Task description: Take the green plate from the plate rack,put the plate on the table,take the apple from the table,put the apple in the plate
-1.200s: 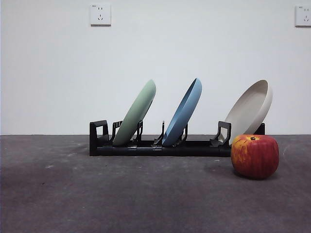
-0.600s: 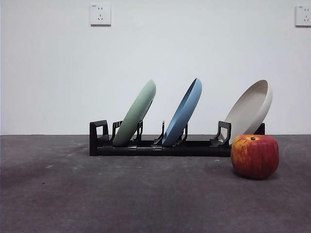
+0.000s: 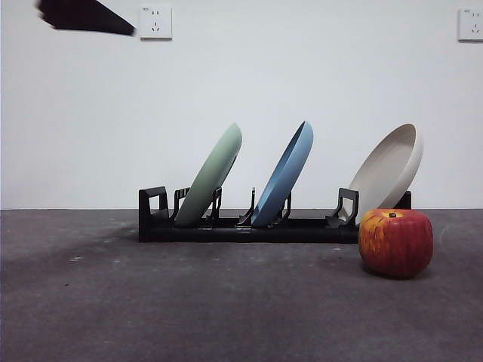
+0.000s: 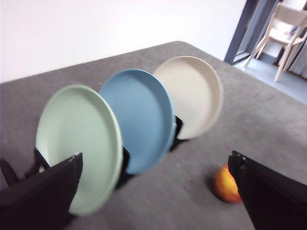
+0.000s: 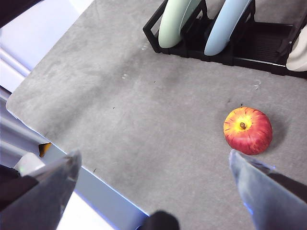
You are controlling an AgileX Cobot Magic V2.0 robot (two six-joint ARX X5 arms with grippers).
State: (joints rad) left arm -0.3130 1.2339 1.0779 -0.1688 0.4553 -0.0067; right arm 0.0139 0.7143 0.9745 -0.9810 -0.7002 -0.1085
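green plate (image 3: pixel 213 175) racked, apple (image 3: pixel 395 242) on table (image 3: pixel 189 302)

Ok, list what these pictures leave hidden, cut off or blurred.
- Cream plate: cut by the right wrist picture's edge; only a sliver shows.
- Plate rack: in the left wrist view, mostly hidden behind the green plate and blue plate.
- Apple: motion-blurred in the left wrist view, partly behind the left tool.
- Dark arm tip: cut by the front view's top edge; it is the left arm's.

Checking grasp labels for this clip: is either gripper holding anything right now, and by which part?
Nothing is held. The left gripper and right gripper are open; the green plate sits in the plate rack, the apple untouched.
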